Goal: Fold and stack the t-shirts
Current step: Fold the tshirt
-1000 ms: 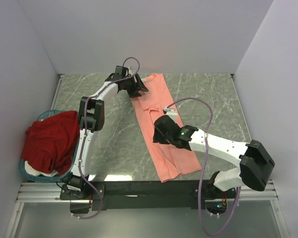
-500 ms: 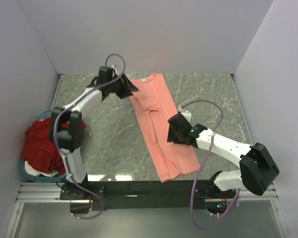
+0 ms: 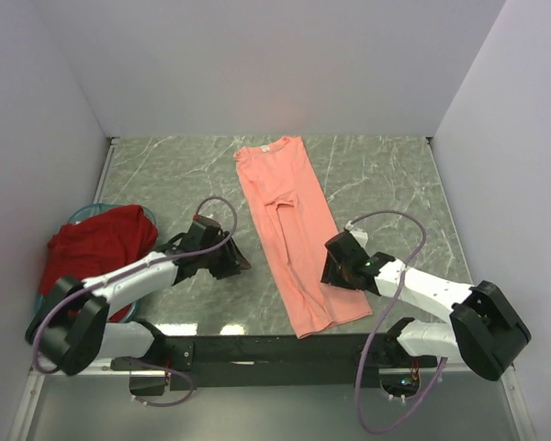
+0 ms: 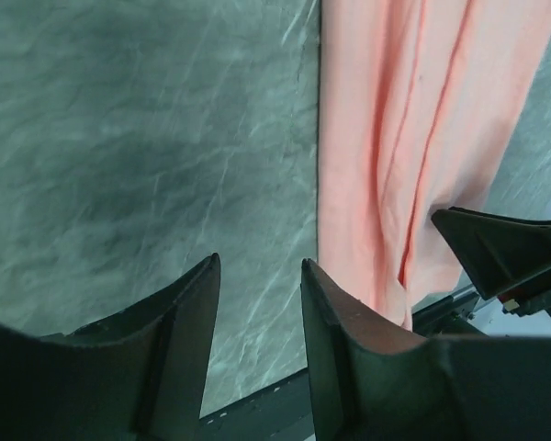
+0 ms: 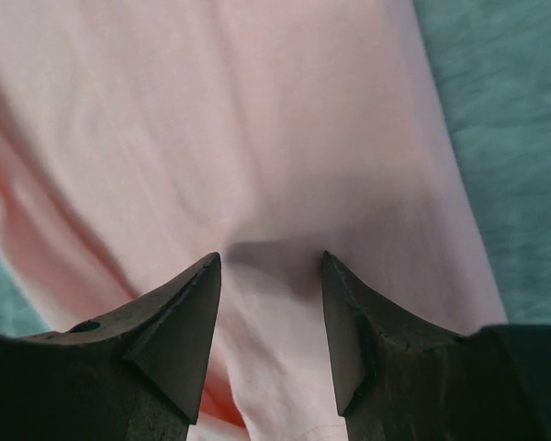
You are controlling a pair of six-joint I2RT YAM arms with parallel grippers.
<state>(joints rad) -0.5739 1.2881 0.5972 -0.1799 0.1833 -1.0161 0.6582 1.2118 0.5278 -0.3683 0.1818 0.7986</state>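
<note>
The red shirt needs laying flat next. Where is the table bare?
Far left: bare table between back wall, basket and pink shirt. Far right: bare table between pink shirt and right wall. Crowded near the front: the left gripper, open, sits beside the pink shirt's left edge, and the right gripper, open, hangs over its near right edge.

Basket left of spread shirt.

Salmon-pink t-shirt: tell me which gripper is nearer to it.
Right. The right gripper is open directly over the salmon-pink t-shirt, near its right edge. The left gripper, also open, is over the table to the shirt's left, apart from the cloth.
</note>
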